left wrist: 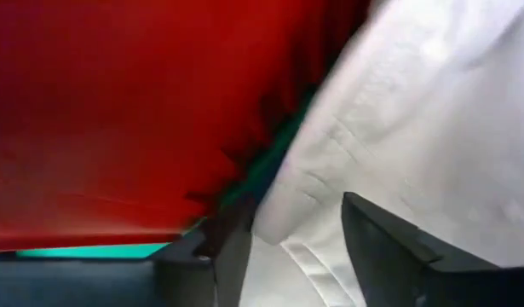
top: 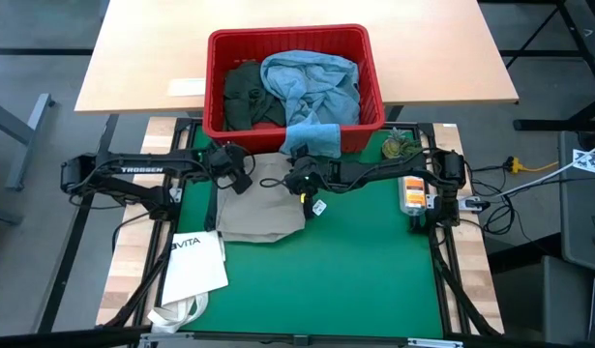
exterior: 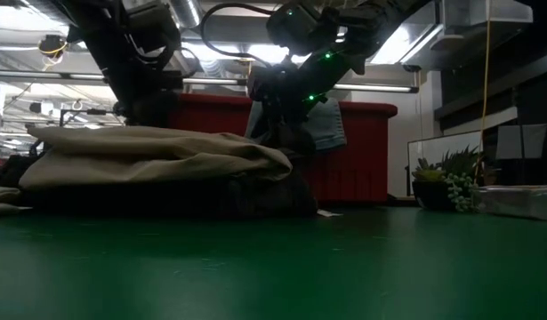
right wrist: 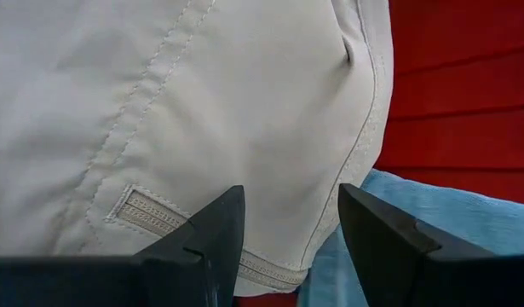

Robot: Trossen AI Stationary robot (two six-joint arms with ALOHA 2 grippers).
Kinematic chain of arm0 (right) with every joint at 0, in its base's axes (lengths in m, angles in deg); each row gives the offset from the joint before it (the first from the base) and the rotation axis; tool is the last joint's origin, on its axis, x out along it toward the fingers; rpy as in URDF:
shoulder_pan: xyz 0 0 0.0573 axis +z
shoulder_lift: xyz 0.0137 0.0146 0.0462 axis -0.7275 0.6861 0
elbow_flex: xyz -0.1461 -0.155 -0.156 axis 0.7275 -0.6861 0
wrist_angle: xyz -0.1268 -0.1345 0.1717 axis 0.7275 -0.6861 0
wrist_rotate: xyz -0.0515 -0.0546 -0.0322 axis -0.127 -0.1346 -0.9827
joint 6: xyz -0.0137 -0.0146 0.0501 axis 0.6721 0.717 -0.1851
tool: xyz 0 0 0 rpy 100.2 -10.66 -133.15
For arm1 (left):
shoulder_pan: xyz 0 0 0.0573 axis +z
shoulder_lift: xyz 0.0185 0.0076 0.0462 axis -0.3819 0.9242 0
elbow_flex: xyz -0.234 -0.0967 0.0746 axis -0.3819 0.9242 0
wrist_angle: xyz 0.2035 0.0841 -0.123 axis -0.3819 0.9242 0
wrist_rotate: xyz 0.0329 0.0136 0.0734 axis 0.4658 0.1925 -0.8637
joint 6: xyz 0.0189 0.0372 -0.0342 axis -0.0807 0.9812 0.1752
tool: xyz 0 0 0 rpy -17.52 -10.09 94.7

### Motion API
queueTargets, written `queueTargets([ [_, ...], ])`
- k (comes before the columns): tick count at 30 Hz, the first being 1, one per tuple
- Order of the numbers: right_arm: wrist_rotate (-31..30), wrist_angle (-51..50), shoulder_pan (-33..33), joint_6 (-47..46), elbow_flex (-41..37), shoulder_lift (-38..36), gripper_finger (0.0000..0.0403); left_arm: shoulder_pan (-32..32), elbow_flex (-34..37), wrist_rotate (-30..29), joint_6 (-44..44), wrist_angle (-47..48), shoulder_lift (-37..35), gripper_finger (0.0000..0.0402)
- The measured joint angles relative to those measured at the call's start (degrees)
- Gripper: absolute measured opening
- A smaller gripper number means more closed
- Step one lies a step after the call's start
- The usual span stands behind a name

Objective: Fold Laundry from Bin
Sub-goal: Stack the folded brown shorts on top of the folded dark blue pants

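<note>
The green tabletop (top: 374, 261) carries the red bin (top: 220, 87) at its far edge, slotted walls and rolled rim, with a dark green piece (top: 244, 92) in its left half and light blue jeans (top: 312, 82) heaped in its right half, one blue fold spilling over the near wall. Just near of the bin lie the khaki trousers (top: 260, 208), folded into a rough, creased rectangle with stitched seams and a welt pocket showing. A white tote bag (top: 193, 263) lies at the near left. The left end effector (top: 231, 166) sits over the trousers' far left corner, fingers parted, nothing held. The right end effector (right wrist: 285, 226) hovers at the far right corner, released, fingers spread over the khaki cloth
</note>
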Motion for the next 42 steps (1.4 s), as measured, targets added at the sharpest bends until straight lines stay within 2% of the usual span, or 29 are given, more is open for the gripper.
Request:
queueTargets([
  [3,0.01,-0.06,0.0,0.0,0.02,0.0,0.0191,0.15,0.0,1.27,-0.09,0.08,0.44,0.0126],
  [8,0.01,-0.07,0.0,0.0,0.02,0.0,0.0191,0.14,-0.13,3.73,-1.2,0.45,-0.34,0.0022],
  [13,0.01,-0.02,0.0,0.0,0.02,0.13,0.0191,0.07,-2.48,4.37,-3.55,5.42,-0.96,0.0009],
  [16,-0.01,-0.08,0.0,-0.02,0.04,0.57,0.0191,0.07,-4.3,3.83,-5.71,12.18,-0.96,0.0005],
  [21,0.06,0.07,0.04,-0.02,0.07,2.19,0.0191,0.05,-6.1,2.87,-7.12,19.08,-0.98,0.0005],
  [28,0.1,0.25,0.04,-0.02,0.07,3.9,0.0191,0.04,-6.16,2.81,-7.79,22.25,-0.98,0.0018],
  [32,0.01,0.01,0.04,-0.02,0.07,3.98,0.0191,0.07,-6.16,1.84,-7.8,22.57,-0.98,0.0044],
  [37,-0.07,-0.05,0.04,0.18,0.07,3.98,0.0191,0.07,-6.16,-0.21,-7.8,22.53,-0.98,0.0098],
  [39,-0.4,-0.04,0.04,1.48,0.04,3.98,0.0191,0.07,-6.16,0.7,-7.85,22.53,-0.98,0.012],
  [42,-1.59,-0.21,0.13,3.29,0.0,3.33,0.0191,0.08,-7.24,5.24,-8.01,25.2,-0.98,0.0143],
])
